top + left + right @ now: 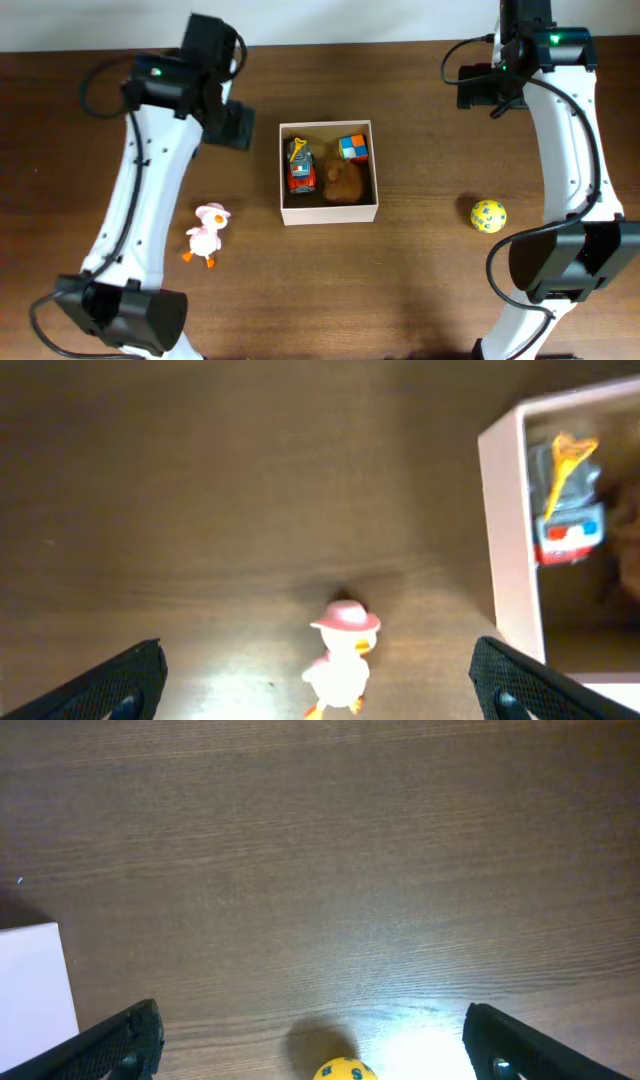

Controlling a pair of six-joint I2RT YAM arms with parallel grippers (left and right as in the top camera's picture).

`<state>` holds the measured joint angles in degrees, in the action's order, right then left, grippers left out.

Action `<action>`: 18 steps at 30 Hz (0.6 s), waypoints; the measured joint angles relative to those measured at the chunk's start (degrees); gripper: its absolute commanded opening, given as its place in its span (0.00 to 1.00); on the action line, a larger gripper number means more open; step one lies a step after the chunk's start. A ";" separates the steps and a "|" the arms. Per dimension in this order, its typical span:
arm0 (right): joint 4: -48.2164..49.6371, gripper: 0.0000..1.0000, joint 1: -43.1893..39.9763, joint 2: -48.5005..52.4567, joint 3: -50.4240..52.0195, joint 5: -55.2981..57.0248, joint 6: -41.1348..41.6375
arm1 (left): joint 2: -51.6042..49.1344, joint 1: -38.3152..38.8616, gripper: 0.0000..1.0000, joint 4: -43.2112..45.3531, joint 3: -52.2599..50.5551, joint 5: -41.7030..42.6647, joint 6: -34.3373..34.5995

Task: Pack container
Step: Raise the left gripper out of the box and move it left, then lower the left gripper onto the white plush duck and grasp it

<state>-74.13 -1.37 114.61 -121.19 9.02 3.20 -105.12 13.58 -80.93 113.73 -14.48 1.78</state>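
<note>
Container (329, 213): middle of the table, three toys already inside.
My left pincer (238, 125): wide open, empty, facing the duck (207, 233), probably to pick it up.
My right pincer (310, 1038): wide open, empty, facing the ball (488, 215).

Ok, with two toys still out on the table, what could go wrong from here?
The yellow ball sits loose on the table; a nudge from the right pincer could send it rolling. The box already holds a car, a cube and a brown toy, so the duck may catch on the rim or land on top.
</note>
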 measured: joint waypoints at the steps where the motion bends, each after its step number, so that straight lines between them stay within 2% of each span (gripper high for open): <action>1: 0.00 0.99 0.00 0.00 0.00 0.00 0.00 | 0.00 -0.31 0.99 0.72 -1.84 0.76 -0.07; 12: 0.00 0.99 0.00 0.00 0.00 0.00 0.02 | 0.00 -6.49 1.00 9.05 -18.88 8.74 -3.48; 18: 0.00 0.99 0.00 0.00 0.00 0.00 0.02 | 0.00 -8.04 0.96 12.00 -26.36 11.58 -5.73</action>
<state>-74.13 -1.37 114.61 -121.19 9.02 3.22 -105.12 5.54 -68.93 87.37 -2.90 -3.95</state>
